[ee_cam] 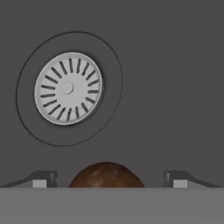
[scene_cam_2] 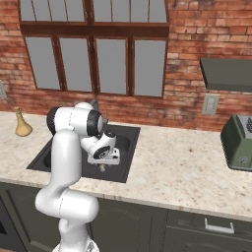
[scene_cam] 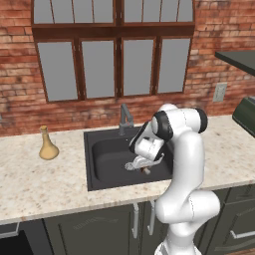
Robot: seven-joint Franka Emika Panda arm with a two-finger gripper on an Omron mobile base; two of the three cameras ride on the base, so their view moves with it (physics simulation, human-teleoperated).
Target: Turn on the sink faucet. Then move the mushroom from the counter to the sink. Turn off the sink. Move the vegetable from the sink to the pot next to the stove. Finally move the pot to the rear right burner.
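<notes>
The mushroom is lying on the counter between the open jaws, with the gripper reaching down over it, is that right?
Not quite. The mushroom is in the sink, not on the counter. The hand view shows it on the dark basin floor near the drain, between the gripper's open jaws.

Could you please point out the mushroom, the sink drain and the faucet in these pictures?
mushroom (ee_cam: 106,175), hand view, on its rounded brown cap between the pincer tips.
sink drain (ee_cam: 68,88), hand view, on the middle of the slotted strainer.
faucet (scene_cam: 124,118), left base view, on its upright grey neck behind the basin.
</notes>
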